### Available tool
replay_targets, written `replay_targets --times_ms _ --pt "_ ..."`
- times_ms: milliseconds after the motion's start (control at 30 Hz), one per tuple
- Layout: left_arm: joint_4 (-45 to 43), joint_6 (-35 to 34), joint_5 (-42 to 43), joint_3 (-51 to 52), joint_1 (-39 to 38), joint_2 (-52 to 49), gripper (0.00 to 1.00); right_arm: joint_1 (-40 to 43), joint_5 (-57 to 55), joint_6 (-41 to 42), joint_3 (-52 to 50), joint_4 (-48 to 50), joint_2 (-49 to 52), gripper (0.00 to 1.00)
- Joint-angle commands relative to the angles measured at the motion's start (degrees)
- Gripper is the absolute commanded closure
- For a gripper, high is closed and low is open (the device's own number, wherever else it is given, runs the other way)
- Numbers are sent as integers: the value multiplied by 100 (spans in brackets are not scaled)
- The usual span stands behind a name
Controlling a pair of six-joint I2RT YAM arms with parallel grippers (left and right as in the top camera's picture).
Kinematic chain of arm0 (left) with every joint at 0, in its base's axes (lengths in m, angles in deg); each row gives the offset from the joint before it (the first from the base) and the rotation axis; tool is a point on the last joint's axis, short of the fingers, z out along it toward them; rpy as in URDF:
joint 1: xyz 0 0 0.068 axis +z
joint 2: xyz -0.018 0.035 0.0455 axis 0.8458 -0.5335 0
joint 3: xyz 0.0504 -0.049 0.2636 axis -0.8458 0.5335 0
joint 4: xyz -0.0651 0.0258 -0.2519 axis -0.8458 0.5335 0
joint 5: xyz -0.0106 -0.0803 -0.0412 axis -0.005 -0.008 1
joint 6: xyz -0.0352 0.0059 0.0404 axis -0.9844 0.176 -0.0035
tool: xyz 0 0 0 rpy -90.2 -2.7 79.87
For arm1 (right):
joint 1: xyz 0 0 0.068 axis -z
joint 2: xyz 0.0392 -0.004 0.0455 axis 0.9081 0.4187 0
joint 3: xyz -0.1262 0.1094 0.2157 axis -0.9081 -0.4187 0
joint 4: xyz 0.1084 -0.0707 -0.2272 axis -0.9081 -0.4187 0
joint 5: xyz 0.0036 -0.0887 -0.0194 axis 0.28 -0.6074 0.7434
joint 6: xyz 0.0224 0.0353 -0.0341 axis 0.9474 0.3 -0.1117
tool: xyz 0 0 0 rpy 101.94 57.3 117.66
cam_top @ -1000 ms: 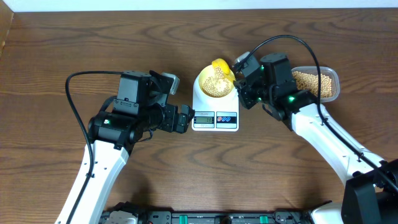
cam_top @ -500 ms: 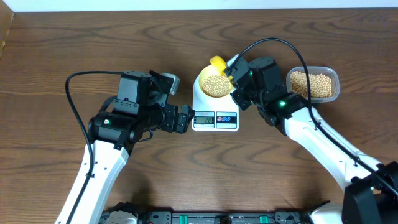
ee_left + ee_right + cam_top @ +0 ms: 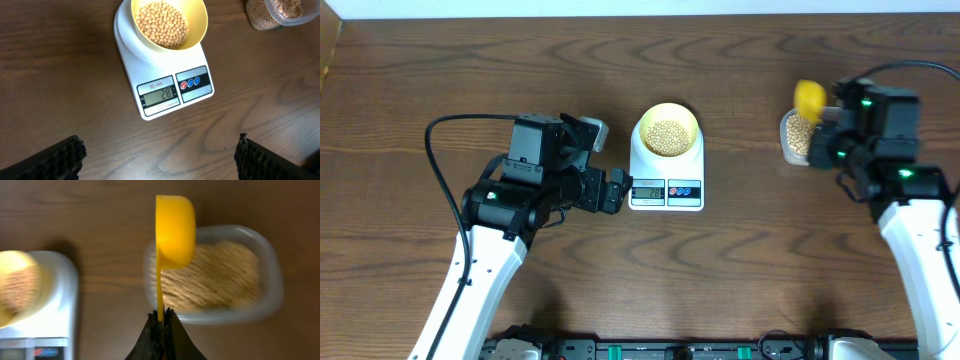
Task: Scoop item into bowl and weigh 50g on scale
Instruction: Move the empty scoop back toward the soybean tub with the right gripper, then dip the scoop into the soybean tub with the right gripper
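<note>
Many tan beans (image 3: 162, 22) fill the pale yellow bowl (image 3: 198, 27), which sits on the platform of the white scale (image 3: 150, 75), straight ahead of the left tool (image 3: 160, 155). The display (image 3: 159, 95) appears to read 28, with three buttons (image 3: 194, 82) beside it. The left tool's fingers (image 3: 55, 160) are cut off by the frame's bottom edge. They stand wide apart, holding nothing, just short of the scale's front edge, with bare tabletop (image 3: 60, 75) to either side. The right tool (image 3: 161, 320) is clamped on the thin handle of a bright yellow scoop (image 3: 175, 230), held edge-on above a clear tub (image 3: 274, 287) of more beans, so the scoop's contents cannot be seen. That wrist view is blurred. From overhead, the right arm hides most of the tub. Scale and bowl lie well off to the right tool's left, with open tabletop between.
</note>
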Motion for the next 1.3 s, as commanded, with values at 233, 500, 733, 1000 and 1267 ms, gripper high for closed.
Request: replay_targets --times_ms 233,500,733,1000,1267 --pt "-2 55 -55 -7 20 0 2 568 -636 142 -76 -59 332 99" --pt "-2 55 -55 -7 20 0 2 568 -138 144 -76 13 1130 99" --pt "-2 55 -55 -7 20 0 2 568 271 142 -76 -39 1379 99" --pt "-2 55 -55 -7 20 0 2 680 1110 142 -76 -72 1379 99" --pt "-4 55 -55 -7 20 0 2 1296 2524 -232 -201 -114 1379 99"
